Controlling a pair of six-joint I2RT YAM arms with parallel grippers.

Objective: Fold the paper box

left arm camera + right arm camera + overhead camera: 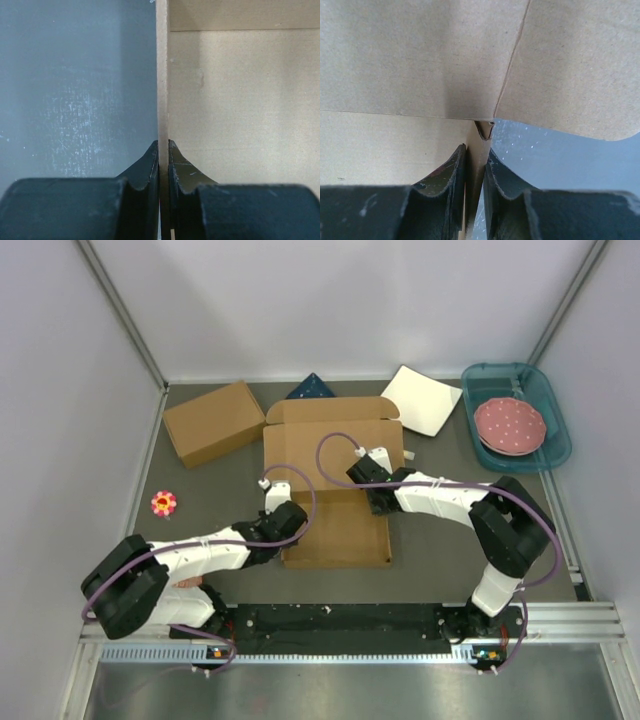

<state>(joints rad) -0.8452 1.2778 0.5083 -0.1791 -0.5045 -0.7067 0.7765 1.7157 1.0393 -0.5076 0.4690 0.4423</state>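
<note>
On the paper box (pixel 335 530), long axis running 12 to 6, the left tool (pixel 163 150) clamps its 9 o'clock wall and the right tool (pixel 475 155) its 3 o'clock wall.

Two paper boxes (pixel 335 535), one bin (pixel 545 388), one flower (pixel 164 503)

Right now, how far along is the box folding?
Early. The paper box lies open and partly folded, and its lid is not closed. In hand: the left gripper pinches the left side flap, which stands upright, and the right gripper pinches the opposite flap. Left to do, probably: lock both walls, raise the ends and close the lid.
</note>
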